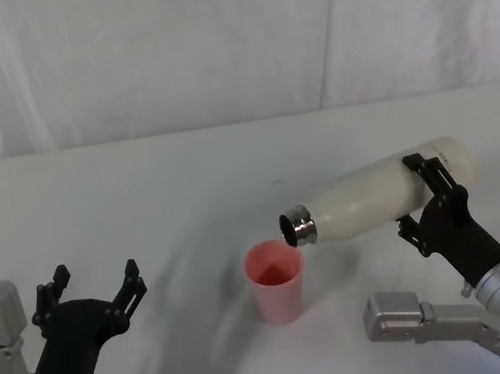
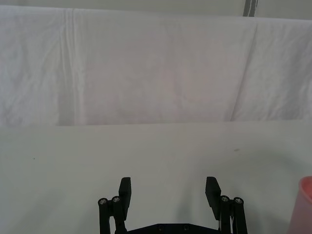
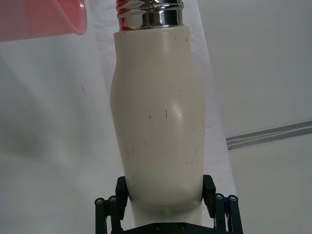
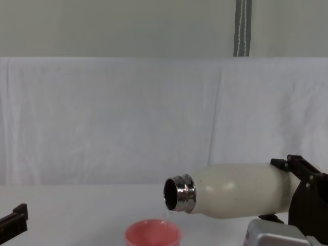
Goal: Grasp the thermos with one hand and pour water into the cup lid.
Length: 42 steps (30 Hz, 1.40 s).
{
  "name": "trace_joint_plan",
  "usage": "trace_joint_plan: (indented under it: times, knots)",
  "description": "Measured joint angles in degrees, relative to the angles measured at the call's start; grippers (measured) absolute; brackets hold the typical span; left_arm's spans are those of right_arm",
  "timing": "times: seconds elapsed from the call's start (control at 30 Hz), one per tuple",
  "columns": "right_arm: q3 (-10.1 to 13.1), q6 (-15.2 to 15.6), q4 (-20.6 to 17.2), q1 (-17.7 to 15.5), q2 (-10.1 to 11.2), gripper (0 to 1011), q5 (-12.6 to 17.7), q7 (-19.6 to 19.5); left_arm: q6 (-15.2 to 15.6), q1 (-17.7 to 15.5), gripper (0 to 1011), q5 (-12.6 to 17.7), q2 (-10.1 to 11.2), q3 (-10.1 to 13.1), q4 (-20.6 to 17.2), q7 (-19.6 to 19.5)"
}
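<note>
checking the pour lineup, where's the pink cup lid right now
The cup lid stands upright on the table's centre, just under the steel mouth of the thermos, which the right gripper holds tipped sideways.

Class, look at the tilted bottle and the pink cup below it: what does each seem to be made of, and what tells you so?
Thermos: matte cream coating, apparently painted metal, with a shiny threaded steel neck that mirrors the pink. Cup lid: smooth pink, slightly translucent, probably plastic. The right gripper holds the thermos.

No readable text, labels, brand marks or numbers anywhere except small dark lettering on the cream thermos (image 3: 157,117), cup lid (image 1: 276,280) plain pink
</note>
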Motion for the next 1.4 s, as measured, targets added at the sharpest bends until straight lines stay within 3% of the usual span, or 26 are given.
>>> trace_joint_plan:
  times: [1.4]
  knots:
    - [-0.3, 0.1, 0.2, 0.2, 0.2, 950, -0.4, 0.1, 0.0, 0.0, 1001, 0.0, 0.0, 0.0, 0.0, 0.0]
